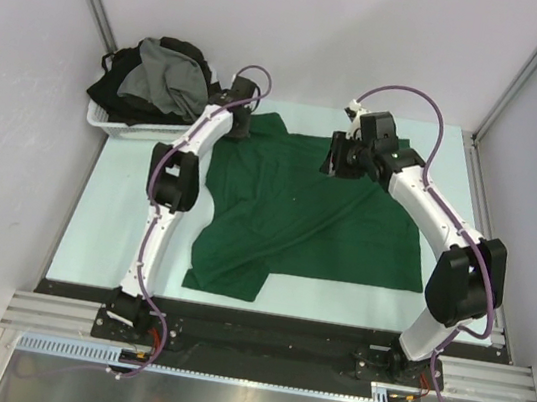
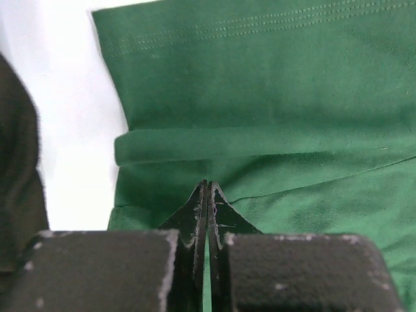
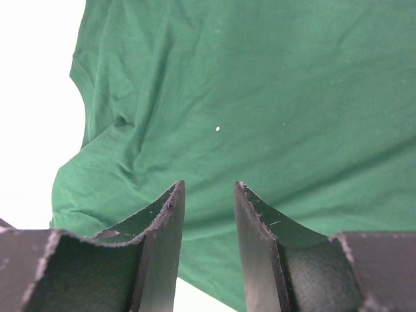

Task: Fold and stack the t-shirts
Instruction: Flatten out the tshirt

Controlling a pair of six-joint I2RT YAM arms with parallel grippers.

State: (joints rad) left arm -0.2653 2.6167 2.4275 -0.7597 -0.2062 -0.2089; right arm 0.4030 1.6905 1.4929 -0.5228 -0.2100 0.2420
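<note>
Far left, at the back corner of the pale worktop point(image 1: 109, 218): the white basket point(image 1: 97, 118) holds a heap of t-shirts, the grey t-shirt point(image 1: 165, 79) lying on top of the black t-shirts point(image 1: 114, 87), which spill over its rim.

Left of centre: you see the left arm reach away from its base to the far left corner of the dark green t-shirt point(image 1: 297, 215), just beside the basket. The left tool point(image 2: 207, 187) is fully closed. In the left wrist view its fingers point(image 2: 194, 218) meet flat against each other, a thin line of green shows between them, and creases in the cloth run out from their tips. It pinches the shirt at this corner. A rolled fold of cloth lies just beyond the tips, and the stitched hem runs across the top of that view.

Centre: the dark green t-shirt lies spread on the worktop between the two arms, loosely wrinkled, one part trailing toward the near left edge.

Right of centre: the right arm bends inward over the far right part of the same shirt. The right tool point(image 3: 208, 185) stands partly open, its fingers point(image 3: 166, 214) apart with nothing between them. Below them you see only green cloth. The tips do not touch it.
</note>
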